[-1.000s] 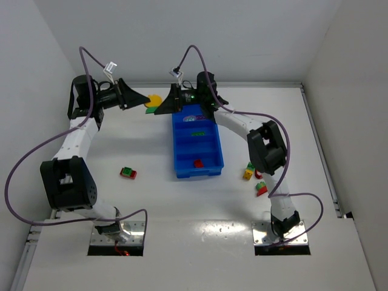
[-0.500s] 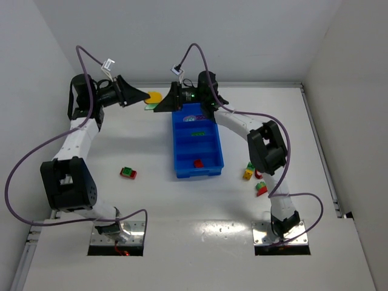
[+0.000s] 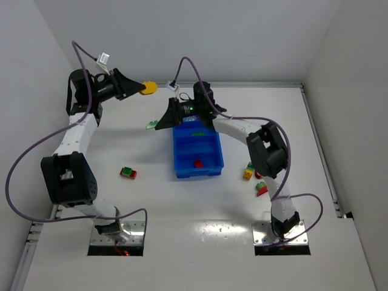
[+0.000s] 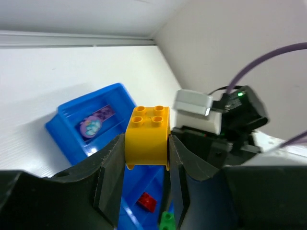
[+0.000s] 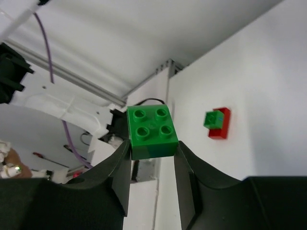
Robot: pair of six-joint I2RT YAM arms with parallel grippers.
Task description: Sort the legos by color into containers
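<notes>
Two legos are off the surface (image 3: 157, 200) at once. Your left gripper (image 3: 138, 90) is closed on a yellow lego (image 3: 147, 88), fingers no wider than the brick, clamped on its flat sides with the studs facing the wrist camera. It hangs at the upper left of the top view, well left of the tray (image 3: 179, 159). Your right gripper (image 3: 160, 123) pinches a green lego (image 3: 151, 125) the same way, just off the tray's upper-left corner. Both look carried high so they clear the tray wall. The side grip probably leaves the underside free for a clean drop.

A red lego (image 3: 197, 162) lies in the lowest compartment and a green one (image 3: 198, 133) higher up, so your green likely goes there. A red-green pair (image 3: 128, 173) at lower left and a cluster (image 3: 254, 177) at right wait on the surface.
</notes>
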